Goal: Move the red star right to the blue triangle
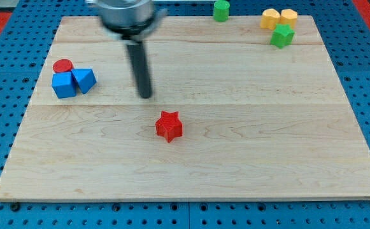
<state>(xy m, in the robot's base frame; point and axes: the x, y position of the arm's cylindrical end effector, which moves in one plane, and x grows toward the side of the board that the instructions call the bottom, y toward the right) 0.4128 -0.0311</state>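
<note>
At the far left of the view, well away from my tip, three blocks huddle together near the left edge of the wooden board [235, 159]. A red cylinder [62, 65] sits at the top of that huddle, touching the blue cube [64, 85] just below it. The blue triangle [84, 80] leans against the cube's right side, so it is the member of the cluster nearest to me, yet a wide strip of bare wood lies between it and my rod.

My tip [146, 96] rests on the board a little left of centre, with the dark rod rising straight up toward the view's top into the arm's round metal housing. I carry no jaws at all, only this rod, so there is nothing to spread or pinch; my tip touches no block.

The red star [169, 125] lies below my tip and slightly to its right, near but clearly apart from it. It stands alone in the middle of the board, well apart from the blue triangle.

Far to my upper right, a green cylinder [221, 10] sits at the board's top edge. Farther right, two yellow blocks [278, 18] press side by side, with a green star [283, 35] touching them from below.
</note>
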